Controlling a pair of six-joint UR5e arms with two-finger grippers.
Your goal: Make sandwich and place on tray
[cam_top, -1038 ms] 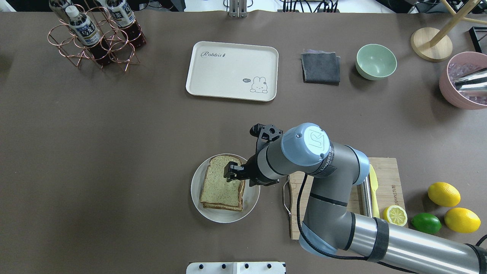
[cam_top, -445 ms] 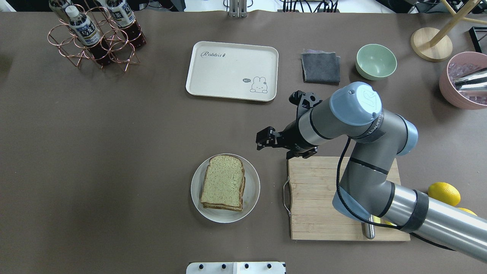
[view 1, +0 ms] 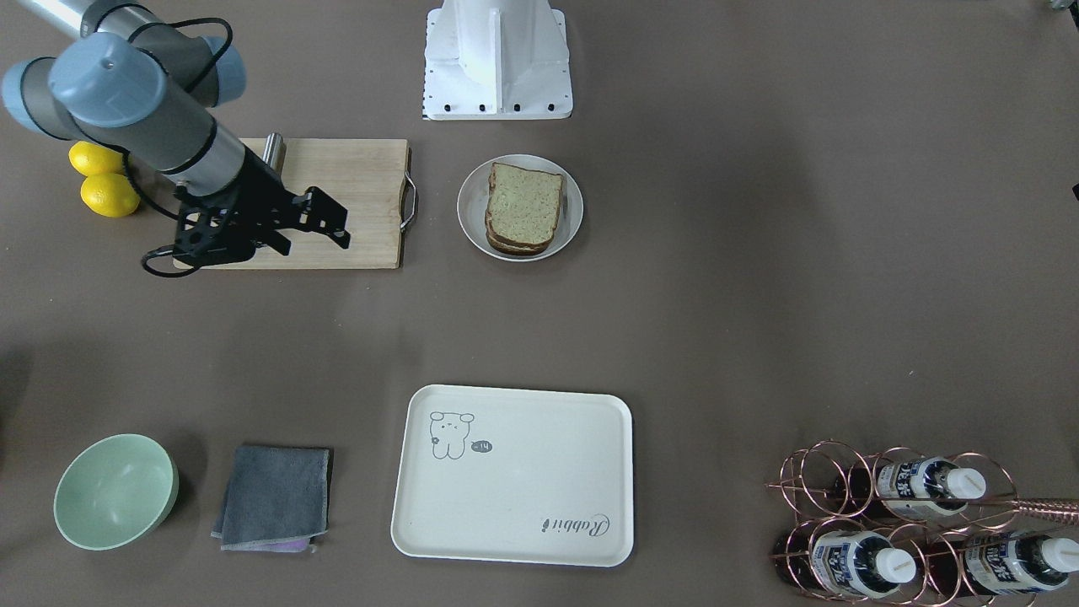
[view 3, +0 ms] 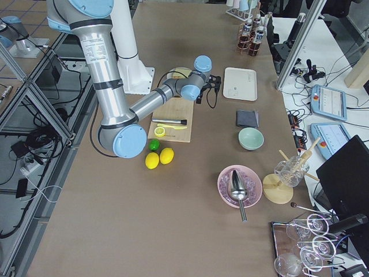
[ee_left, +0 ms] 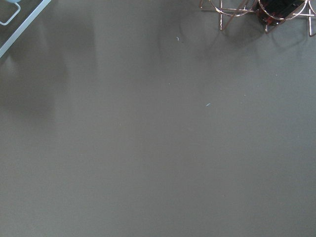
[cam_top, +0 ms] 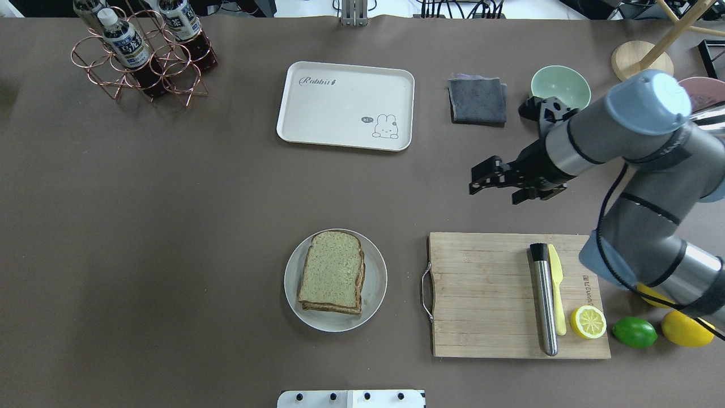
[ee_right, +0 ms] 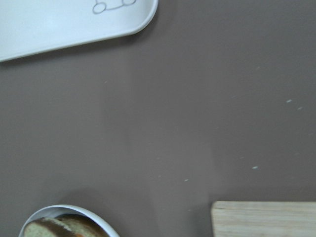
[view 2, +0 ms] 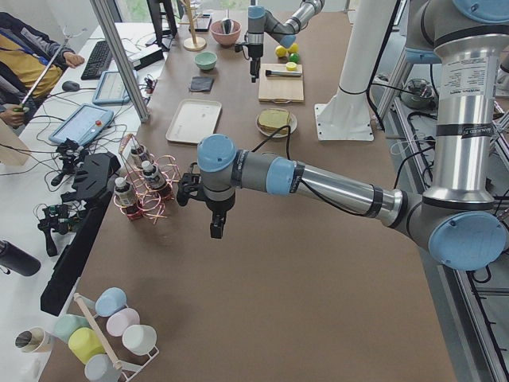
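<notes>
The sandwich (cam_top: 333, 272) lies on a round white plate (cam_top: 376, 289): two tan bread slices stacked, with the egg hidden between them. It also shows in the front view (view 1: 524, 206) and at the bottom edge of the right wrist view (ee_right: 49, 229). The cream tray (cam_top: 340, 107) lies bare at the far middle of the table. My right gripper (cam_top: 481, 177) is open and empty. It hangs above the table beyond the cutting board, to the right of the plate. My left gripper (view 2: 216, 228) shows only in the exterior left view, near the bottle rack. I cannot tell if it is open or shut.
A wooden cutting board (cam_top: 487, 294) right of the plate holds a steel rod, a yellow knife and a half lemon. Lemons and a lime (cam_top: 634, 332) lie beside it. A grey cloth (cam_top: 477, 101), a green bowl (cam_top: 559, 90) and a copper bottle rack (cam_top: 141, 54) stand along the far side.
My right gripper left the top bread slice and swung right and away from me, empty. The sandwich stays on the plate.
</notes>
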